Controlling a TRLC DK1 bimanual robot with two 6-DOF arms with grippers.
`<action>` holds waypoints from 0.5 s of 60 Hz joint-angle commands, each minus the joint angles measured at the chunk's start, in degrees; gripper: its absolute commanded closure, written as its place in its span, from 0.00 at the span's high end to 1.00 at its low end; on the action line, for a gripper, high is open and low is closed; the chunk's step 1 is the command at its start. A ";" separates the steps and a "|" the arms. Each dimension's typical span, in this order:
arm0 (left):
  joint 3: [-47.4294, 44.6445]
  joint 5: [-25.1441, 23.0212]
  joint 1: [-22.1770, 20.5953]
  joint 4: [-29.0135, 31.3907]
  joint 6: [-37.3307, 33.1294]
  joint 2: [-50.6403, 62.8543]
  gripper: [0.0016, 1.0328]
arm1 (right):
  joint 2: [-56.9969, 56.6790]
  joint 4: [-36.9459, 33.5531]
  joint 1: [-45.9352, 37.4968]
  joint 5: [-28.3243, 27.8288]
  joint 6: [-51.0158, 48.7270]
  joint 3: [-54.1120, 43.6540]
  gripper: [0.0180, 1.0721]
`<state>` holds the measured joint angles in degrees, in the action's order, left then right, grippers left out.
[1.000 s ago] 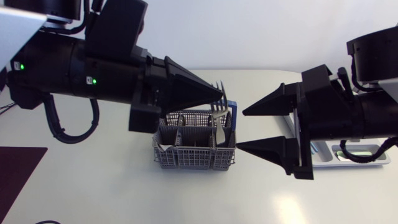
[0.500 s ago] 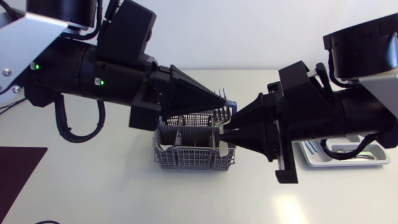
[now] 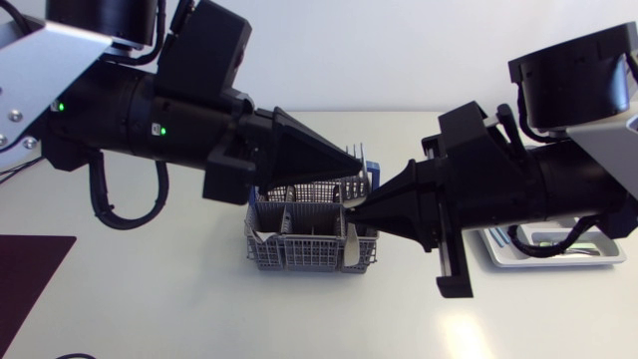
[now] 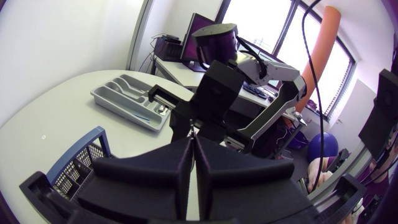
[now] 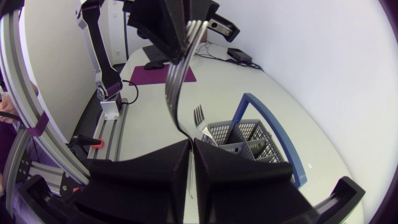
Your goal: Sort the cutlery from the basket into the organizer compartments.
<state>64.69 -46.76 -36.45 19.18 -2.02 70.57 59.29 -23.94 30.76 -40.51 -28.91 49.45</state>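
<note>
A silver fork (image 5: 176, 81) hangs over the grey wire basket (image 3: 299, 249), held at both ends. My left gripper (image 3: 354, 158) is shut on its tines from above. My right gripper (image 3: 351, 208) is shut on its handle just over the basket's right end. In the right wrist view the fork rises from between the right gripper (image 5: 190, 144) fingers up to the left gripper. Another fork (image 5: 199, 117) stands in the basket (image 5: 242, 134). The grey organizer (image 3: 546, 252) lies at the right, half hidden by my right arm. In the left wrist view the left gripper (image 4: 193, 142) hides the fork.
The basket has a blue handle (image 5: 273, 134). A dark purple mat (image 3: 25, 274) lies at the table's left front edge. The organizer (image 4: 127, 99) holds some cutlery in its long compartments. Both arms crowd the space above the basket.
My right gripper moved left to the fork and went from wide open to shut on its handle. The left gripper kept its hold on the tines and barely moved.
</note>
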 commanded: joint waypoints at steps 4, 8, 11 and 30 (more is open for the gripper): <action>2.55 -0.17 2.78 -3.18 3.43 0.54 0.34 | 0.21 -1.46 0.00 -0.09 1.13 -0.06 0.05; 3.52 -0.17 3.75 -3.62 3.87 0.45 0.46 | -0.66 -2.60 -0.71 0.08 1.04 -0.32 0.05; 4.22 -0.08 4.98 -4.50 4.92 0.27 0.57 | -1.37 -3.39 -1.32 0.26 0.96 -0.41 0.05; 7.21 2.91 13.77 -3.80 5.19 -0.69 0.69 | -7.61 -10.51 -13.71 1.22 -1.33 -0.41 0.05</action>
<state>70.67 -44.60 -24.05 15.07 3.01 70.54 52.97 -33.32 20.18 -39.62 -28.99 49.43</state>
